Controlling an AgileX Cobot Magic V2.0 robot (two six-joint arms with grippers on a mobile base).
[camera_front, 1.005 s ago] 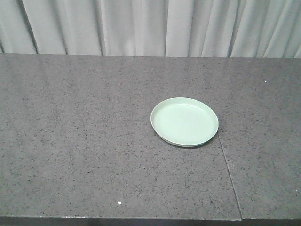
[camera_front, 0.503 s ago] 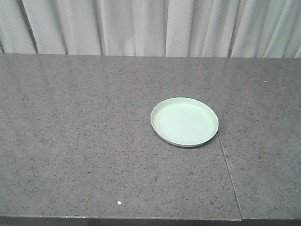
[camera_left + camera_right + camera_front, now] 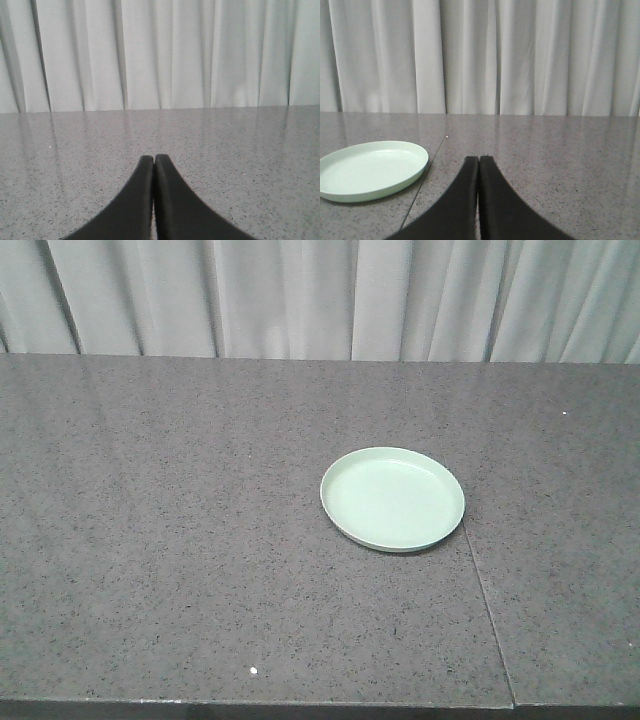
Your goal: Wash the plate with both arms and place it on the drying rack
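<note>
The pale mint-green plate (image 3: pixel 392 498) lies flat on the dark speckled counter, right of centre in the front view. It also shows in the right wrist view (image 3: pixel 370 169), to the left of my right gripper (image 3: pixel 479 159), which is shut and empty, low over the counter. My left gripper (image 3: pixel 153 158) is shut and empty over bare counter; the plate is not in its view. Neither arm shows in the front view. The drying rack is out of view.
The granite counter (image 3: pixel 180 540) has a seam (image 3: pixel 485 600) running from the plate's right edge to the front edge. Grey curtains (image 3: pixel 320 295) hang behind the counter's far edge.
</note>
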